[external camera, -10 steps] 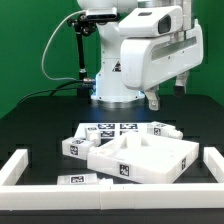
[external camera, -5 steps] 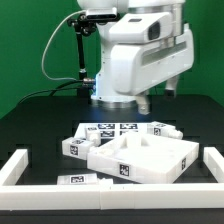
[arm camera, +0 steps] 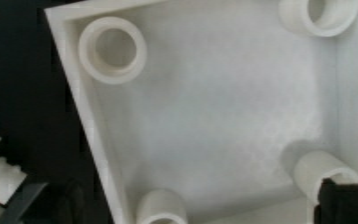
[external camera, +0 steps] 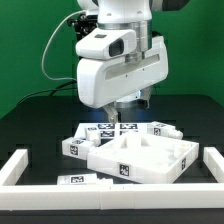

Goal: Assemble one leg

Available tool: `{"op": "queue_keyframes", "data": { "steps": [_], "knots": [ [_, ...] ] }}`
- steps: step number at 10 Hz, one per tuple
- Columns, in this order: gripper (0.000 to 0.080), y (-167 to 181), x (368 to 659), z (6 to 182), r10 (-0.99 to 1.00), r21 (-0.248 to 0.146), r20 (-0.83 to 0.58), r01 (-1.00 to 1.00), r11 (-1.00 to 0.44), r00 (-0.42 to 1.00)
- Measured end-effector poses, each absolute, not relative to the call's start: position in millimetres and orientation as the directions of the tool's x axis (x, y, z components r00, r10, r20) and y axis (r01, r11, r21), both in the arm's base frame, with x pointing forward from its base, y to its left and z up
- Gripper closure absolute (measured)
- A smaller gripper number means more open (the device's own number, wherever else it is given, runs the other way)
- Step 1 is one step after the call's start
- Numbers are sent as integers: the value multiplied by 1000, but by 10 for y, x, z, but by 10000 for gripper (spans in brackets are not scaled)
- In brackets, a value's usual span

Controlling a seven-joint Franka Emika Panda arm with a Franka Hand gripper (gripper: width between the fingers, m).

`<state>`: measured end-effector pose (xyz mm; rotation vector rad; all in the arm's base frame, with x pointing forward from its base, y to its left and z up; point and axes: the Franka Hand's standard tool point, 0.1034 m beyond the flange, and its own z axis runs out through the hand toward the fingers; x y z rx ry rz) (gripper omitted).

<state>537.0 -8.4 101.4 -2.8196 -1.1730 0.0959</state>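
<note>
Four short white legs with marker tags lie on the black table: two at the panel's left (external camera: 76,147), one in front (external camera: 82,180), one behind at the right (external camera: 160,130). The large square white panel (external camera: 150,158) lies flat with its rim up. My gripper (external camera: 131,103) hangs open and empty above the panel's back edge, apart from every leg. In the wrist view the panel (arm camera: 211,110) fills the picture with round sockets at its corners. My gripper (arm camera: 179,203) shows only dark fingertips (arm camera: 345,195) at the edges. A leg's threaded end shows at the left edge there.
The marker board (external camera: 115,128) lies behind the panel under the gripper. Long white border bars stand at the exterior view's left (external camera: 15,168), right (external camera: 214,165) and along the front (external camera: 110,200). The robot base and a black cable stand behind.
The arm has swung from the exterior view's right toward the middle and turned. The gripper now hangs over the marker board and panel. The parts have not moved.
</note>
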Motion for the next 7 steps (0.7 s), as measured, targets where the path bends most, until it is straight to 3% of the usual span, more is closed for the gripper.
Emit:
{"op": "queue_keyframes", "data": {
  "steps": [3,4,5,6,7],
  "knots": [
    [150,-104,5357,1005,700,-104,-27,695,-712,713],
    [150,-164,5284,989,574,-93,-36,569,-817,818],
    [150,-180,5192,965,448,-108,-52,441,-891,893],
    [150,-203,5191,955,357,-153,-66,344,-926,932],
    [150,-273,5247,958,388,-153,-43,378,-913,921]
  ]
}}
